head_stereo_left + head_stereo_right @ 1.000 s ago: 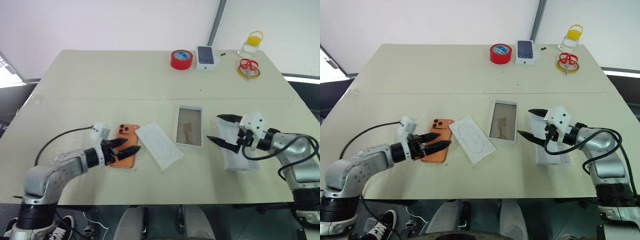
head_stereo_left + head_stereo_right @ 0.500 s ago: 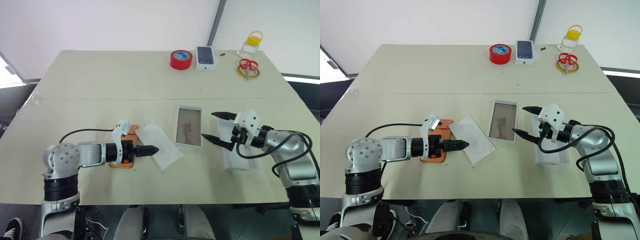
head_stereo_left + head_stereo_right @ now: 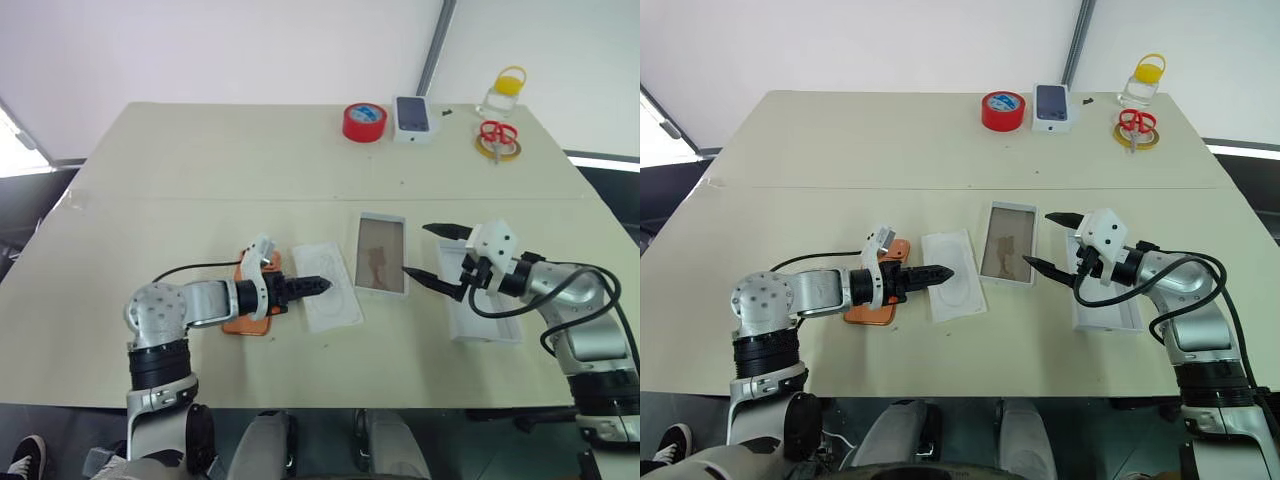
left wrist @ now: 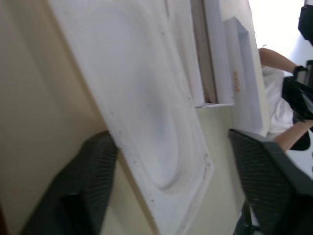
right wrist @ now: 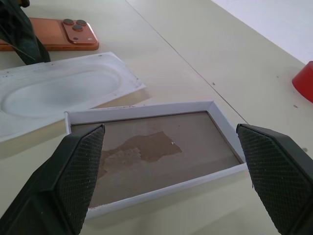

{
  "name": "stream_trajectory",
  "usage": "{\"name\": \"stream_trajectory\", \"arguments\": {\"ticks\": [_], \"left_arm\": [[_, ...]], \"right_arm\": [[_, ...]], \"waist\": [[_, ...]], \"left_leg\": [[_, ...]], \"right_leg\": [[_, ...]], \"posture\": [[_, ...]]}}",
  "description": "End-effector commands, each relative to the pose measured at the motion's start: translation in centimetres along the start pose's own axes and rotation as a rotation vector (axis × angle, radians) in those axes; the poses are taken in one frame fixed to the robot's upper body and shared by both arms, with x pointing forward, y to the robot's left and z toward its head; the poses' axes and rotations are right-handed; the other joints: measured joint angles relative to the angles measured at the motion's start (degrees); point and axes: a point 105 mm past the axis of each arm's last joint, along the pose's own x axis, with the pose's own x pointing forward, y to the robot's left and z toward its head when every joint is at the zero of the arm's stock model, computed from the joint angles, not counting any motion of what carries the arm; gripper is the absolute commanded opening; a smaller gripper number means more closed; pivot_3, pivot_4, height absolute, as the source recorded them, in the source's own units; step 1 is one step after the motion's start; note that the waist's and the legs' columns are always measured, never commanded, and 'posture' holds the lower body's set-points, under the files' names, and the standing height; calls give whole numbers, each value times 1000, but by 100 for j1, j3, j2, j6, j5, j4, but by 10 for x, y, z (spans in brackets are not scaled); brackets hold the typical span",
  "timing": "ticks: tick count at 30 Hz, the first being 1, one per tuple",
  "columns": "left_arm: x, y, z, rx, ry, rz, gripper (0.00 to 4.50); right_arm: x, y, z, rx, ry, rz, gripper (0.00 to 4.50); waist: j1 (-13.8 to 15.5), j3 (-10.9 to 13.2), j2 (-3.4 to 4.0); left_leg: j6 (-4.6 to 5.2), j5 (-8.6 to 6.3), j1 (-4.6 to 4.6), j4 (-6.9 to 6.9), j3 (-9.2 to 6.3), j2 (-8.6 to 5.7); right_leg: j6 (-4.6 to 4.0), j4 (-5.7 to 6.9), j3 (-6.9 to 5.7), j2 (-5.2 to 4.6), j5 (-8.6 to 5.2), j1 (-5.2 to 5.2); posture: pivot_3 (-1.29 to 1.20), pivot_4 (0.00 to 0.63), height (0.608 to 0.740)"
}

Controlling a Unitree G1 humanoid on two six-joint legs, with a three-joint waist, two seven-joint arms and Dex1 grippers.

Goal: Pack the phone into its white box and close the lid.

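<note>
The orange phone (image 3: 243,312) lies camera side up left of centre, partly under my left wrist. My left gripper (image 3: 318,285) points right over the flat white card (image 3: 335,300); in the left wrist view its fingers (image 4: 83,186) stand apart, astride the card (image 4: 146,107), so it is open. The white box (image 3: 381,288) lies open beside the card, its brownish floor bare. My right gripper (image 3: 430,254) hangs open just right of the box. The lid (image 3: 482,326) lies under my right forearm.
At the table's far edge stand a red tape roll (image 3: 364,121), a smaller white box with a dark phone picture (image 3: 412,116), a yellow-capped bottle (image 3: 503,88) and red scissors on a yellow ring (image 3: 497,135).
My left gripper has moved right, off the phone and onto the white card. The card has turned from slanted to nearly parallel with the box. The right gripper has stayed in place.
</note>
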Motion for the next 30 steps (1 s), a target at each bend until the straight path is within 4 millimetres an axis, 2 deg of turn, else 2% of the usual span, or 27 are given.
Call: {"name": "stream_trajectory", "arguments": {"ticks": [1,4,9,12,16,18,20,22,25,28,30], "left_arm": [[-1,11,-4,-21,7,51,1524],[-2,11,-3,-27,3,50,43],[-4,12,0,-32,-7,49,43],[-6,11,8,-38,-39,45,43],[-16,7,32,16,-117,48,43],[-21,6,43,25,-133,40,43],[-25,-8,53,99,-154,-12,43],[-26,-14,56,141,-144,-23,43],[-26,-12,62,170,-146,0,43],[-30,-7,69,178,-177,18,0],[-32,-9,75,179,-205,9,0]], "right_arm": [[-3,-5,8,-40,-20,-18,4500],[-2,-4,7,-39,-22,-18,4500],[1,-4,10,-40,-37,-12,4500],[6,2,19,-12,-80,14,4500],[14,36,19,50,-67,189,4500],[20,50,14,39,-44,251,4500],[30,56,2,-3,16,288,4500],[37,57,-7,-34,58,300,4500],[45,47,-18,-64,137,303,4500],[46,46,-21,-24,149,329,3618],[45,47,-21,-13,153,352,2620]], "waist": [[-1,0,0],[4,-1,1],[-3,0,1],[-5,0,0],[-4,4,-5],[-6,5,-6],[-9,6,-8],[-9,6,-8],[-12,7,-7],[-6,7,-8],[-6,8,-8]], "left_leg": [[0,0,0,0,0,0],[0,0,-3,0,1,0],[0,0,0,-2,1,0],[0,0,-1,-2,1,1],[0,0,-5,-3,0,4],[-1,0,-6,-5,-1,5],[-1,0,-12,-5,1,4],[-2,0,-15,-5,2,4],[-6,2,-17,-5,3,2],[-13,6,-27,-6,0,2],[-13,6,-30,-7,-1,3]], "right_leg": [[0,0,0,0,0,-1],[1,0,0,0,0,-3],[1,0,0,0,0,-2],[1,0,0,0,0,-2],[2,1,0,3,0,-9],[2,1,-1,4,0,-11],[2,1,0,4,0,-18],[2,1,0,4,0,-23],[1,0,2,2,0,-25],[2,1,1,3,1,-35],[3,1,-1,3,1,-38]], "posture": [[0,150,740],[0,150,740],[0,150,740],[0,150,740],[0,150,740],[0,150,740],[0,150,740],[0,150,740],[0,150,740],[0,150,740],[0,150,740]]}}
